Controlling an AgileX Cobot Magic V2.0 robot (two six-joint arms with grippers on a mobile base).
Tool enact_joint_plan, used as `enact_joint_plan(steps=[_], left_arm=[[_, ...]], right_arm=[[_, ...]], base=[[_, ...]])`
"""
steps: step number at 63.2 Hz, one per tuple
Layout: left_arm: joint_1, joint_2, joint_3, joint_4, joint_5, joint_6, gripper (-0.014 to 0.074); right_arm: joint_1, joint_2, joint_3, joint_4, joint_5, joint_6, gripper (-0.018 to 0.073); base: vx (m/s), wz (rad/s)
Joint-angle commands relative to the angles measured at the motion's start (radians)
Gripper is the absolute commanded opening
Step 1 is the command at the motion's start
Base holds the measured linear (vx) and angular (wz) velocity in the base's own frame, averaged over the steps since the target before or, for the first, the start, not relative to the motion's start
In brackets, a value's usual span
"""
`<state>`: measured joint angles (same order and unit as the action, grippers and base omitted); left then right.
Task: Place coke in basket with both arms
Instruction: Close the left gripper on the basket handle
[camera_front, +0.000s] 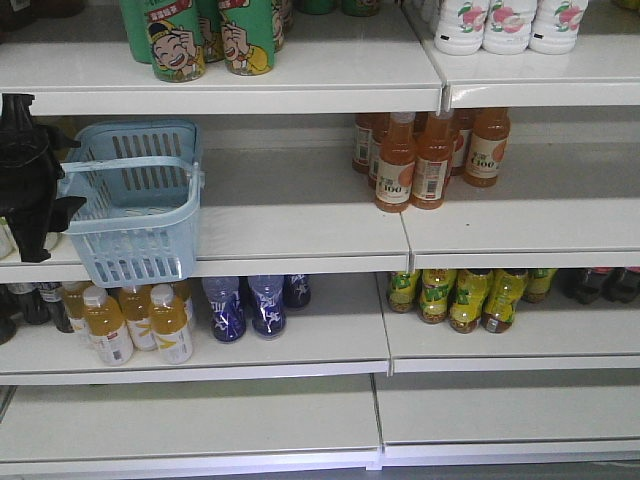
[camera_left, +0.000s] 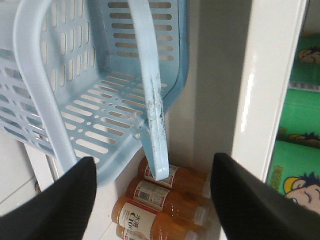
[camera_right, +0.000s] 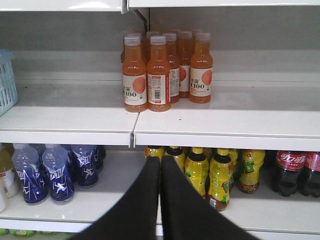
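Note:
The light blue basket (camera_front: 135, 225) stands on the left of the middle shelf, its front overhanging the shelf edge and its handle (camera_front: 130, 168) lying across the rim. My left gripper (camera_front: 76, 172) is just left of the basket. In the left wrist view it (camera_left: 152, 159) is open and empty, with the basket (camera_left: 30, 75) and its handle (camera_left: 152, 115) just ahead of the fingers. My right gripper (camera_right: 160, 159) is shut and empty, facing the shelves, with the basket's edge (camera_right: 5, 80) at the far left. The coke bottles are in view.
Orange juice bottles (camera_front: 430, 155) stand right of the basket on the middle shelf. Below are blue bottles (camera_front: 250, 305), yellow bottles (camera_front: 465, 295) and dark cola bottles (camera_right: 292, 170). Green cans (camera_front: 200, 35) and white bottles (camera_front: 510, 25) fill the top shelf.

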<state>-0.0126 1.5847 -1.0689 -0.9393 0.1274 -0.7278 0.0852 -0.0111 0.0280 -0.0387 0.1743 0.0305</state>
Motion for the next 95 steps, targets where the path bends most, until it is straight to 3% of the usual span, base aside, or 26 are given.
enact_joint_plan(steps=[1, 13, 48, 56, 67, 79, 85, 88, 92, 95], left_arm=[[-0.007, 0.008, -0.072, -0.008, -0.022, 0.009, 0.0464], [-0.007, 0.080, -0.154, -0.008, -0.016, 0.058, 0.0464], [-0.007, 0.245, -0.305, -0.009, -0.030, 0.084, 0.0454], [-0.007, 0.261, -0.318, -0.010, -0.063, 0.129, 0.0348], [-0.007, 0.262, -0.317, -0.010, -0.053, 0.128, -0.0012], [-0.007, 0.262, -0.317, -0.010, 0.095, 0.144, -0.0008], [-0.007, 0.258, -0.317, -0.018, 0.201, 0.233, -0.0008], [-0.007, 0.250, -0.317, -0.040, 0.247, 0.320, -0.0008], [-0.007, 0.239, -0.317, -0.104, 0.322, 0.459, -0.0008], [-0.007, 0.228, -0.317, -0.173, 0.392, 0.614, -0.0008]], right_arm=[[-0.002, -0.012, 0.008, -0.003, -0.073, -0.006, -0.0010], [-0.002, -0.012, 0.008, -0.003, -0.074, -0.006, -0.0010], [-0.002, -0.012, 0.008, -0.003, -0.074, -0.006, -0.0010], [-0.002, -0.012, 0.008, -0.003, -0.074, -0.006, -0.0010], [-0.002, -0.012, 0.008, -0.003, -0.075, -0.006, -0.0010], [-0.002, -0.012, 0.008, -0.003, -0.075, -0.006, -0.0010], [-0.002, -0.012, 0.008, -0.003, -0.075, -0.006, -0.0010], [-0.002, -0.012, 0.008, -0.003, -0.075, -0.006, -0.0010], [-0.002, -0.012, 0.008, -0.003, -0.075, -0.006, -0.0010], [-0.002, -0.012, 0.008, -0.003, -0.075, -0.006, -0.0010]], base=[[0.00, 0.00], [0.00, 0.00], [0.00, 0.00], [0.00, 0.00], [0.00, 0.00], [0.00, 0.00], [0.00, 0.00], [0.00, 0.00], [0.00, 0.00], [0.00, 0.00]])
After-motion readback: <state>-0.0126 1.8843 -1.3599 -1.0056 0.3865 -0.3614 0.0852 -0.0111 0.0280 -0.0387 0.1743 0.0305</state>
